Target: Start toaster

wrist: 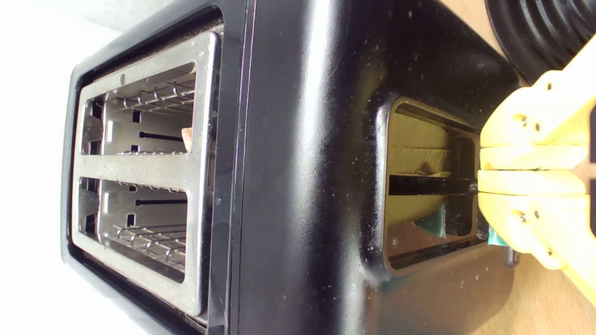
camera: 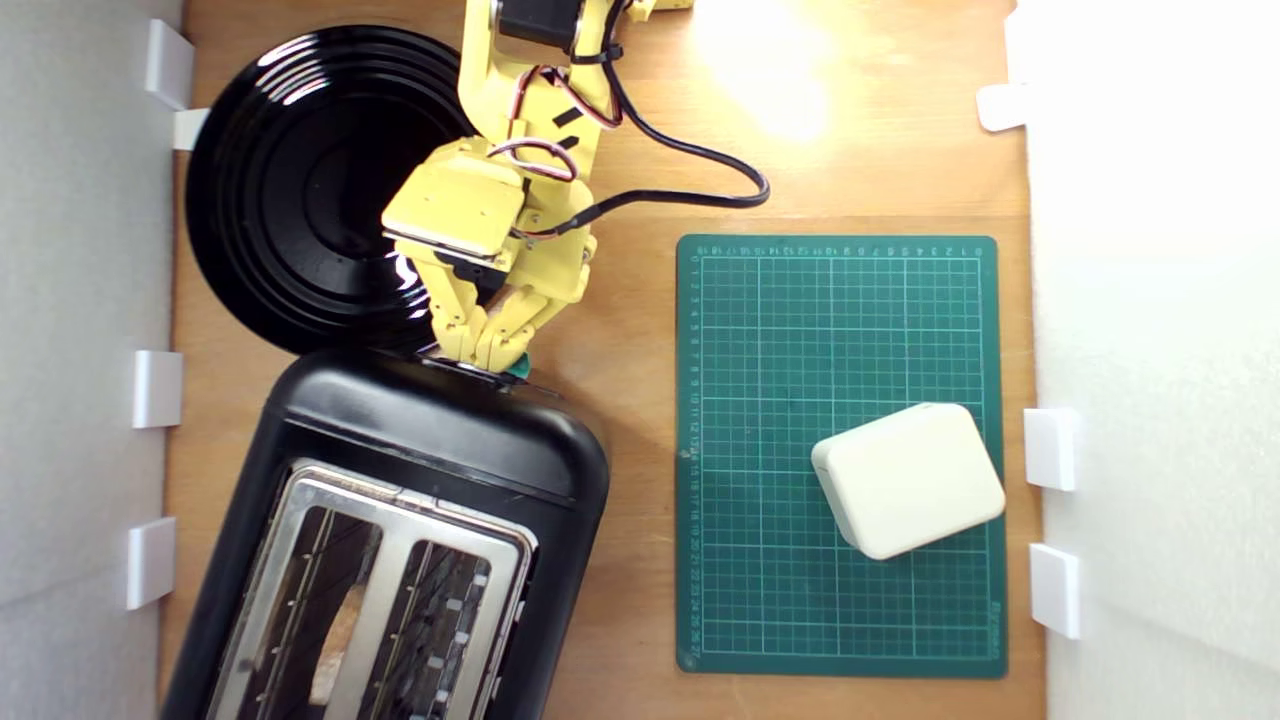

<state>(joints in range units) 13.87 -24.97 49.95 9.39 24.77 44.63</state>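
In the exterior view, the toaster (camera: pixel 400 520) fills the desk's (camera: pixel 640 420) lower left corner, close against the left wall, with the black plate (camera: pixel 290 180) touching its far end. Open desk lies between it and the green mat (camera: pixel 840 300) on that view's right. My claw (camera: pixel 485 355) sits at the toaster's end by the teal lever (camera: pixel 519 370).

In the wrist view, my fingers (wrist: pixel 526 158) are pressed together, gripping nothing, tips at the lever recess (wrist: pixel 419 139), the teal knob (wrist: pixel 496 239) just beside them.
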